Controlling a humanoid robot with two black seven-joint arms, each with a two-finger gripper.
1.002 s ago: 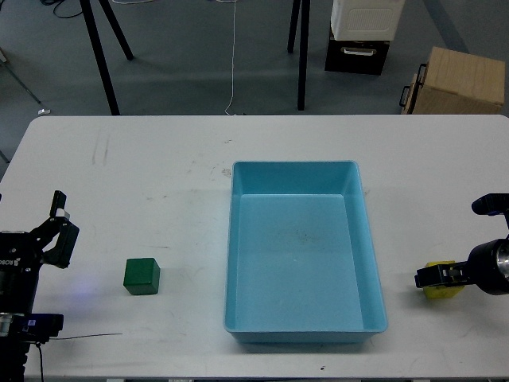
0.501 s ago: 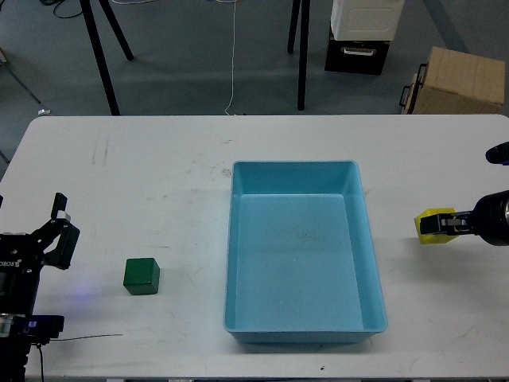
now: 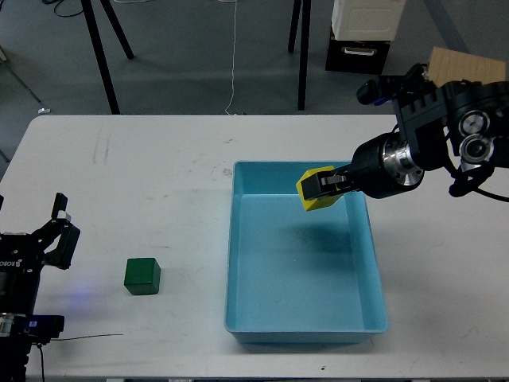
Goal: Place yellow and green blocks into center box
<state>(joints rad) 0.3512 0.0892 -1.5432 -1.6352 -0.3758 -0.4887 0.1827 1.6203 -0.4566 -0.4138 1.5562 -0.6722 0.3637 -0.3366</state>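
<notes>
My right gripper (image 3: 324,188) is shut on the yellow block (image 3: 313,192) and holds it in the air over the upper right part of the blue center box (image 3: 374,302). The green block (image 3: 141,276) sits on the white table to the left of the box. My left gripper (image 3: 62,232) is open and empty at the left edge of the table, left of the green block.
The white table (image 3: 159,183) holds only the box and the green block. Beyond its far edge stand black stand legs (image 3: 99,56), a black and white case (image 3: 362,36) and a cardboard box (image 3: 465,76) on the floor.
My right arm has lifted the yellow block from the table's right side and swung it left and up, over the blue box. The left arm has not moved.
</notes>
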